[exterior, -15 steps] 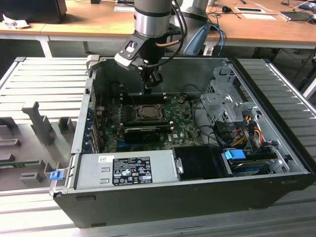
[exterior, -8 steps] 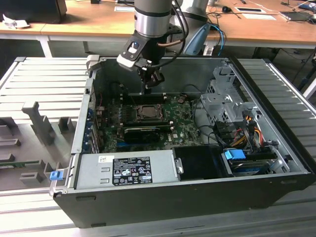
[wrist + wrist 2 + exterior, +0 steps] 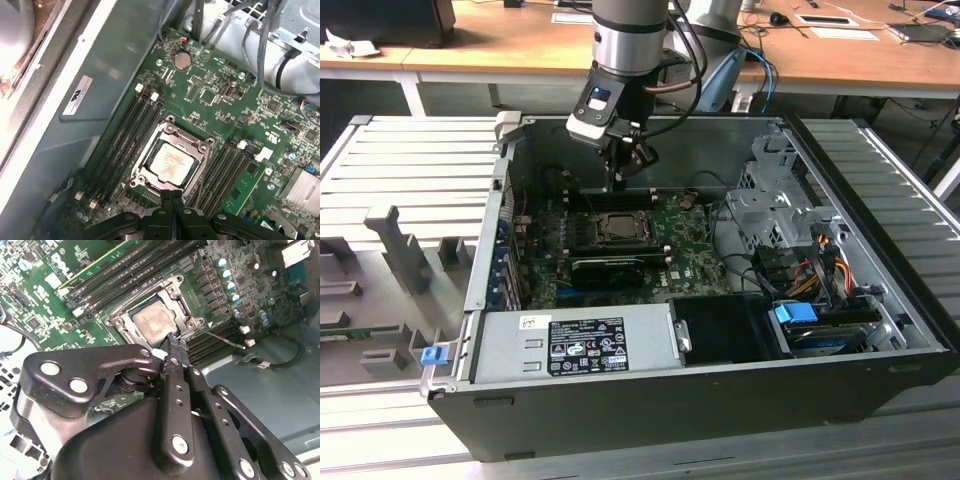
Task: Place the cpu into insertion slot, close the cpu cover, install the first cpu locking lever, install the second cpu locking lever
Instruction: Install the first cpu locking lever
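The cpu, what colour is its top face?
The cpu is pale grey-tan with a dull metallic look, clearest in the first wrist view.

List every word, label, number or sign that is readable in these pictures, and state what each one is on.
None can be read with certainty.
On the power supply, the black and white label: print too small to read.
On the case wall, the white sticker: blurred, unreadable.
On the cpu, faint marks: unreadable.
On the green circuit board, white markings: too small to read.
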